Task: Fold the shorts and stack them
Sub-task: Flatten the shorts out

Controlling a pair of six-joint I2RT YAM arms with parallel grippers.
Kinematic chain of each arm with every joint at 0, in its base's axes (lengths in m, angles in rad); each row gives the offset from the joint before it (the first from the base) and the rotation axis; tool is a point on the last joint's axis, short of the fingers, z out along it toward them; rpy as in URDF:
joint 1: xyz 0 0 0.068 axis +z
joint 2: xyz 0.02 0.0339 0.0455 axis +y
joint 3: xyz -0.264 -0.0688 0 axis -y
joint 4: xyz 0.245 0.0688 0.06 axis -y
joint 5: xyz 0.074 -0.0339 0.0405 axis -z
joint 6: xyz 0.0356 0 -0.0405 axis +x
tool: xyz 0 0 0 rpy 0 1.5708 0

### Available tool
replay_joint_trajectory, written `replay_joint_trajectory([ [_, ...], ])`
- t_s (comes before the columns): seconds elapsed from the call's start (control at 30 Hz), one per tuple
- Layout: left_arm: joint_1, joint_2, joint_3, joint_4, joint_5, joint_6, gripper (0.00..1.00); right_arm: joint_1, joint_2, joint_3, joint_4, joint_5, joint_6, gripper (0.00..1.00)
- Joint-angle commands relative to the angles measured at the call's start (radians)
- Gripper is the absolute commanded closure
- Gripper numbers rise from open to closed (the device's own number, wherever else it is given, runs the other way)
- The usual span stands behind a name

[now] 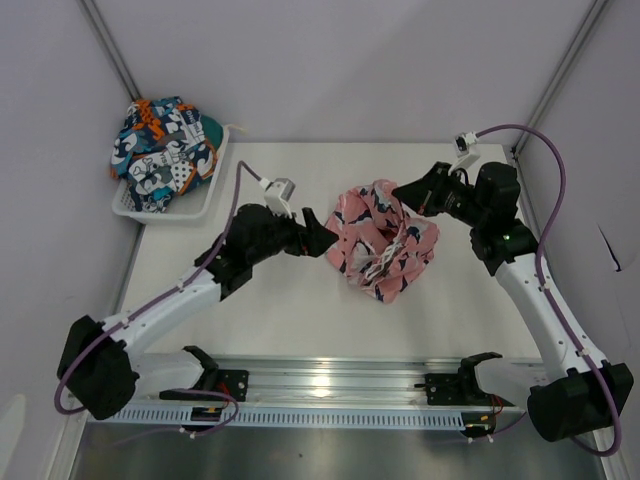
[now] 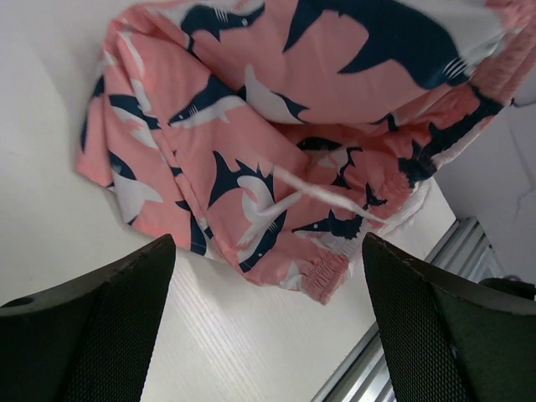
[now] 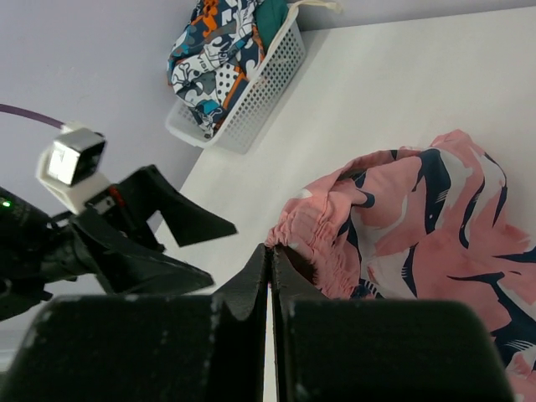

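Robotics lab test cell, not a home: bare white table (image 1: pixel 300 310) boxed in by plain pale panels (image 1: pixel 340 60) w/ metal corner struts (image 1: pixel 112 55); aluminium rail (image 1: pixel 330 380) + slotted cable duct (image 1: pixel 330 418) along bottom edge; purple cabling (image 1: pixel 515 127) upper right.

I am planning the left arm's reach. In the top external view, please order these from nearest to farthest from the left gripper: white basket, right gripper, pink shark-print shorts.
From the left gripper:
1. pink shark-print shorts, just to its right.
2. right gripper, at the shorts' far side.
3. white basket, far left, at the back.
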Motion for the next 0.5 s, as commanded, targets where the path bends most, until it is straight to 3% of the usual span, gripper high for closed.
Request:
replay_joint_trajectory([
  [0.0, -0.059, 0.073, 0.019, 0.158, -0.031, 0.022, 0.06, 0.004, 0.000, 0.035, 0.014, -0.029, -0.008, 1.00],
  [0.13, -0.124, 0.142, -0.029, 0.221, -0.054, 0.027, 0.08, 0.010, 0.003, 0.035, -0.005, -0.009, -0.008, 1.00],
  [0.3, -0.266, 0.114, -0.121, 0.295, -0.146, 0.113, 0.08, 0.024, 0.006, 0.037, -0.062, 0.089, -0.013, 1.00],
  [0.47, -0.355, 0.133, -0.124, 0.263, -0.259, 0.153, 0.08, 0.025, 0.000, 0.023, -0.068, 0.131, 0.004, 1.00],
])
